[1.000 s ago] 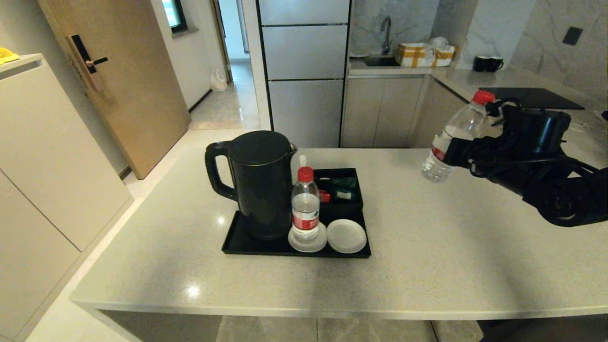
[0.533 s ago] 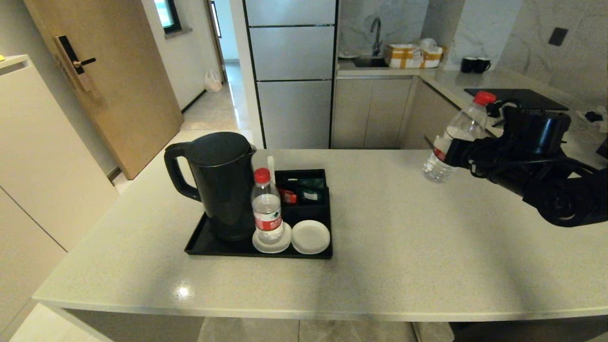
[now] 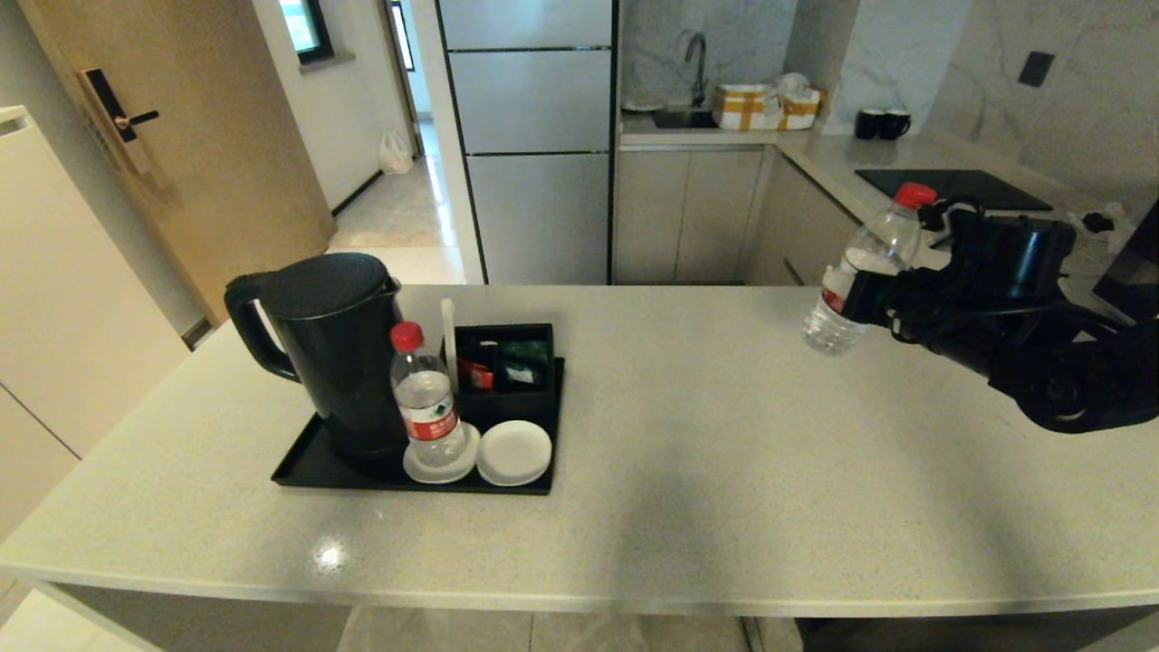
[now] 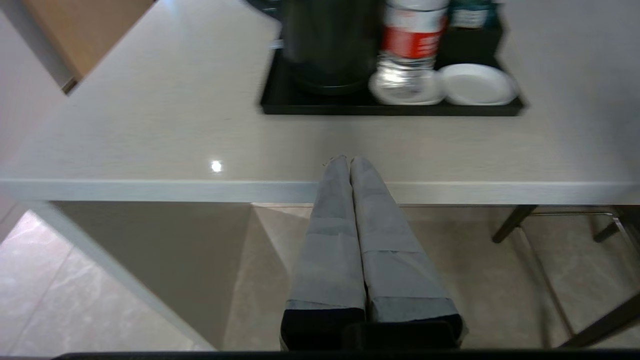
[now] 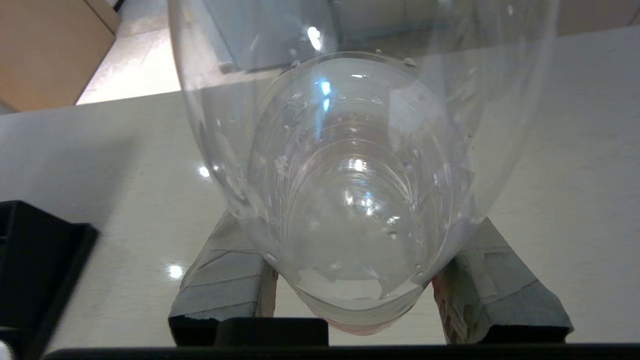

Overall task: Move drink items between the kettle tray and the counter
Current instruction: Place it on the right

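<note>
A clear water bottle [image 3: 860,272] with a red cap hangs tilted above the right part of the beige counter [image 3: 724,453], and my right gripper [image 3: 856,297] is shut on its label band. From the right wrist, that bottle [image 5: 350,165] fills the view between the grey fingers [image 5: 225,270]. Another bottle [image 3: 426,407] stands upright on a white coaster on the black kettle tray [image 3: 299,473], just right of the black kettle [image 3: 317,353]. My left gripper [image 4: 348,159] is shut and empty, parked low by the counter's front edge [image 4: 150,191], facing the tray [image 4: 280,104].
On the tray a second white coaster [image 3: 514,453] lies bare, and behind it stands a black sachet box [image 3: 502,367]. Beyond the counter are a tall cabinet [image 3: 534,136], a sink corner, a black hob [image 3: 951,188] and two dark mugs [image 3: 880,123]. A wooden door [image 3: 172,136] is far left.
The whole head view has shifted: tray, kettle and door slid left in the picture, so the camera moved. The right gripper holds the bottle at the same place in view.
</note>
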`<state>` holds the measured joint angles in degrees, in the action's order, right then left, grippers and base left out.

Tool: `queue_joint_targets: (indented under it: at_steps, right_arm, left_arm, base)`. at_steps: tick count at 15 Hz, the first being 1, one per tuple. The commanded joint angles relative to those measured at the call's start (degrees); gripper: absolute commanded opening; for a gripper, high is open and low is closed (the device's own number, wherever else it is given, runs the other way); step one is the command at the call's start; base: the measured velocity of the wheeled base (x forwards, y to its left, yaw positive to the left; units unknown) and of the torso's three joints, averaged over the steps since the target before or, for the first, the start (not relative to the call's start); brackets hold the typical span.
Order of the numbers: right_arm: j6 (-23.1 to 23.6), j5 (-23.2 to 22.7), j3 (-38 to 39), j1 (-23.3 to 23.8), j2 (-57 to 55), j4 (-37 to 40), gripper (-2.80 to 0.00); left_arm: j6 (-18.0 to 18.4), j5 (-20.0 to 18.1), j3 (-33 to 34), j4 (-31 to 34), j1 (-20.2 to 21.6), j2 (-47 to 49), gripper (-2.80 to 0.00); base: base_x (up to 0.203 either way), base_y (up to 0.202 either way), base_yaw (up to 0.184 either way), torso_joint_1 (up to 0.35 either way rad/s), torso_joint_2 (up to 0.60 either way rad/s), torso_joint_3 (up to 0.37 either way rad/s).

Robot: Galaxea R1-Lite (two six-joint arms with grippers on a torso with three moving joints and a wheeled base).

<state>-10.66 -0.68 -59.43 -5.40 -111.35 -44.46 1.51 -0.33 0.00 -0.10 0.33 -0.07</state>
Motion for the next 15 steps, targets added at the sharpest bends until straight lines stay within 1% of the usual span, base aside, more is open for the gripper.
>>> queue_joint_targets:
  at_steps: [1,8,10,12,15]
  right_arm:
    - [-0.1,0.0,-0.2,0.3,-0.4,-0.1,-2.80]
    - [0.1,0.6,-4.4,3.4,-5.6,3.1,-2.80]
    - [1.0,1.1,-5.9,4.8,-10.1,3.8,-2.80]
    - [2.6,1.5,-6.5,5.3,-12.6,3.4,-2.80]
    - [2.6,1.5,-6.5,5.3,-14.4,1.4,-2.80]
  left_arm:
    - [0.0,0.0,0.0,0.0,0.0,0.1,-2.80]
    - [0.2,-0.1,-0.1,0.1,0.0,0.1,-2.80]
    - [0.2,-0.2,0.0,0.2,0.0,0.1,-2.80]
    - [0.0,-0.1,0.0,0.3,0.0,0.1,-2.80]
    - [-0.1,0.0,0.1,0.2,0.0,0.1,-2.80]
  base:
    - [0.000,-0.191,0.001,0.003,0.00,0.005]
    - [0.000,-0.192,0.001,0.002,0.00,0.004]
    - [0.000,-0.195,-0.002,0.000,0.00,0.003]
    - [0.000,-0.194,0.002,0.001,0.00,0.002]
    - [0.000,-0.165,-0.001,0.004,0.01,0.002]
